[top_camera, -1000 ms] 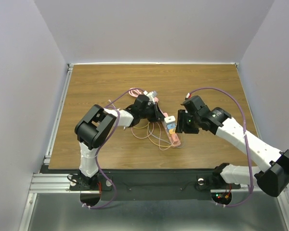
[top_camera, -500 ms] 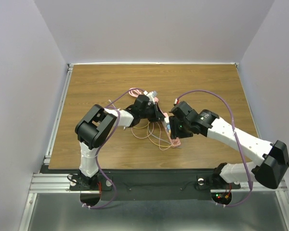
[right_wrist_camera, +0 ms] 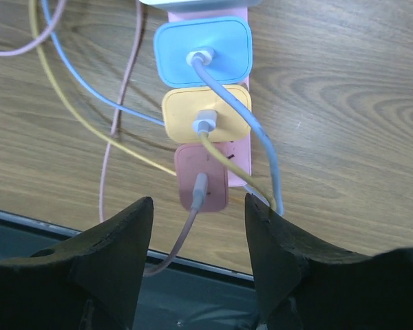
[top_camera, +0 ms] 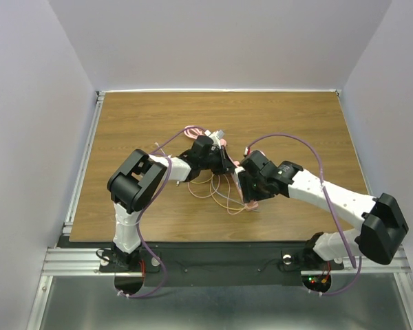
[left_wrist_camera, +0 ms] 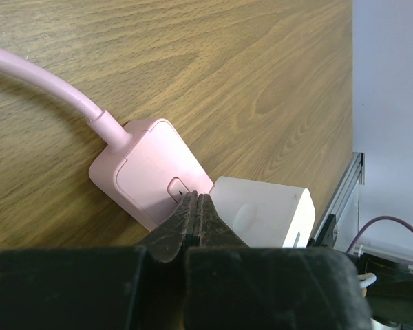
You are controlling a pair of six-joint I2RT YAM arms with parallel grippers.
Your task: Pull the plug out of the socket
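Note:
The pink power strip [right_wrist_camera: 240, 152] lies on the wooden table, its near tip showing in the top view [top_camera: 251, 204]. Three cube plugs sit in it in a row: blue [right_wrist_camera: 204, 58], yellow [right_wrist_camera: 206, 113] and pink [right_wrist_camera: 202, 177], each with a thin cable. My right gripper [right_wrist_camera: 198, 203] is open, its fingers on either side of the pink plug at the strip's near end, above it. My left gripper [left_wrist_camera: 195, 199] is shut, its tips at the strip's switch end [left_wrist_camera: 148, 168], next to a white plug [left_wrist_camera: 265, 212]. The strip's thick pink cord [left_wrist_camera: 45, 75] runs off left.
Thin blue, yellow and pink cables [top_camera: 217, 194] loop on the table left of the strip. The coiled pink cord [top_camera: 193, 130] lies behind the left gripper [top_camera: 224, 161]. The table's near edge [right_wrist_camera: 124, 237] is just below the pink plug. The right gripper [top_camera: 251, 187] hides the plugs from above.
My right arm has come down and slightly left over the strip, so its gripper now covers the plugs in the top view. The left arm has not moved.

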